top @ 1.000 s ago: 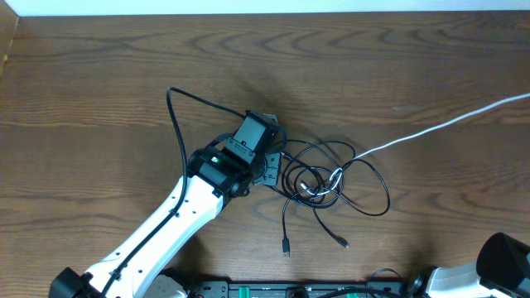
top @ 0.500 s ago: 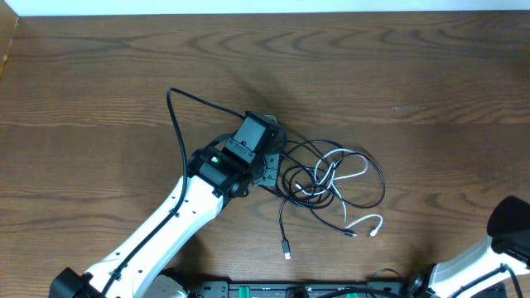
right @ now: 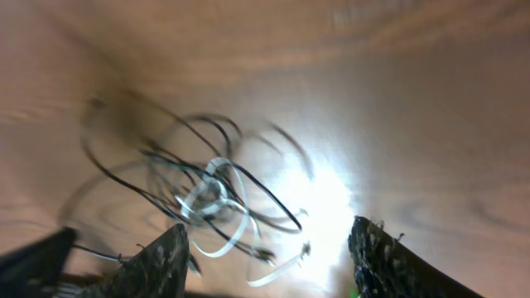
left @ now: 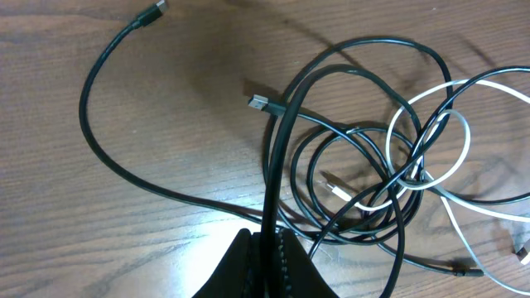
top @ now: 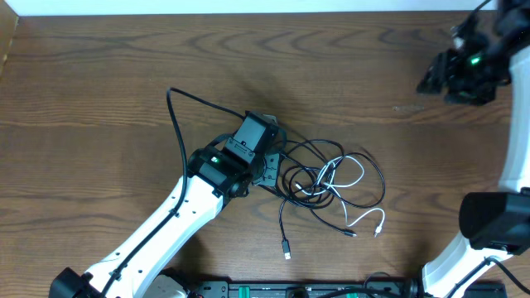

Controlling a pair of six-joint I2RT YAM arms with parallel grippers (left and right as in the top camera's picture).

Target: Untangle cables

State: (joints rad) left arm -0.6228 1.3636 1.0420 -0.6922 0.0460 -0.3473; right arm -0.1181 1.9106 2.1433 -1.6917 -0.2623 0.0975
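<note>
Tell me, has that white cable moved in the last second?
Yes. The white cable earlier stretched out toward the table's right edge; now its free end lies coiled beside the black cables, near the front edge.

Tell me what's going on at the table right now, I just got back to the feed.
The left tool is shut on a black cable at the edge of the tangle of cables, pinning it in place. The white cable lies loose on the table, looped through the black ones, with one plug end free near the front. The right tool is open, holds nothing and is up at the far right corner, away from the pile. The knot is not yet undone.
</note>
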